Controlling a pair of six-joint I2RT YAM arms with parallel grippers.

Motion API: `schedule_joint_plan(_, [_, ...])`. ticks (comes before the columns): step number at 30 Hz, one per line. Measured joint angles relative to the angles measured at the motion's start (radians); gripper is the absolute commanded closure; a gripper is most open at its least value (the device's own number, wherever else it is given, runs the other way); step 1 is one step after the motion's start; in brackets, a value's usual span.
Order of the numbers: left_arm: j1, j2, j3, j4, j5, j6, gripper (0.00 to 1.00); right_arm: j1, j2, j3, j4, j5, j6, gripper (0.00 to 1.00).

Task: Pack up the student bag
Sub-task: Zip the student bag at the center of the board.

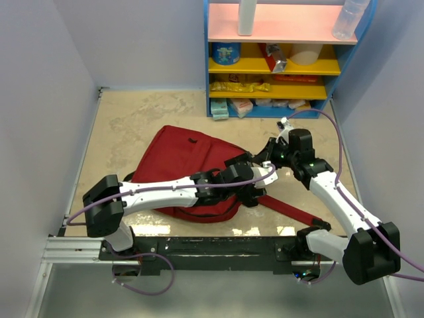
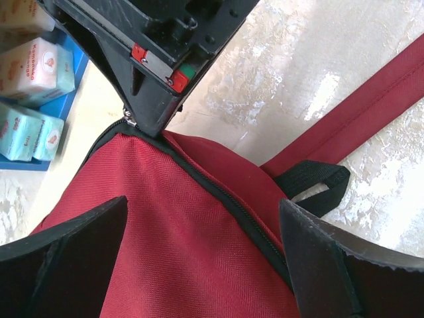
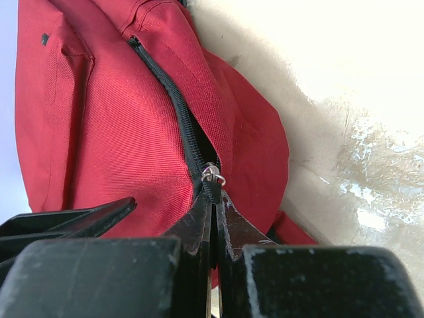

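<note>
Student bag (image 1: 192, 159), dark red: zipper pull (image 3: 212, 176) pinched in right pincer (image 3: 213, 199) (tips pressed together); left pincer (image 2: 204, 207) spread, fabric directly beneath.

student bag (image 1: 179, 154) on table (image 1: 126, 132) (shelf (image 1: 291, 23) behind)

Beige marbled table (image 1: 132, 119), enclosed left, rear and right by plain pale-lavender walls (image 1: 146, 40). At rear right, blue-framed shelf unit (image 1: 207, 59): pink top board (image 1: 291, 23), yellow lower boards (image 1: 245, 67), stocked with cartons (image 1: 240, 106) and a clear bottle (image 1: 349, 18). Bright glare patches on the bare tabletop.
</note>
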Motion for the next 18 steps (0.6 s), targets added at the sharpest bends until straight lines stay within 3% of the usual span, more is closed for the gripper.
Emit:
schedule_joint_plan(12, [-0.018, 0.011, -0.051, -0.008, 0.016, -0.077, 0.02, 0.0, 0.0, 0.0, 0.002, -0.006, 0.001, 1.0])
schedule_joint_plan(15, [-0.021, 0.025, -0.079, -0.005, 0.018, -0.087, 0.32, 0.0, 0.0, 0.0, 0.003, -0.016, 0.002, 1.0])
schedule_joint_plan(16, [-0.021, 0.031, -0.08, -0.006, 0.017, -0.092, 0.6, 0.0, 0.0, 0.0, 0.003, -0.019, 0.002, 1.0])
schedule_joint_plan(18, [-0.02, 0.037, -0.08, -0.002, 0.016, -0.105, 0.79, 0.0, -0.005, 0.0, 0.003, -0.025, 0.002, 1.0])
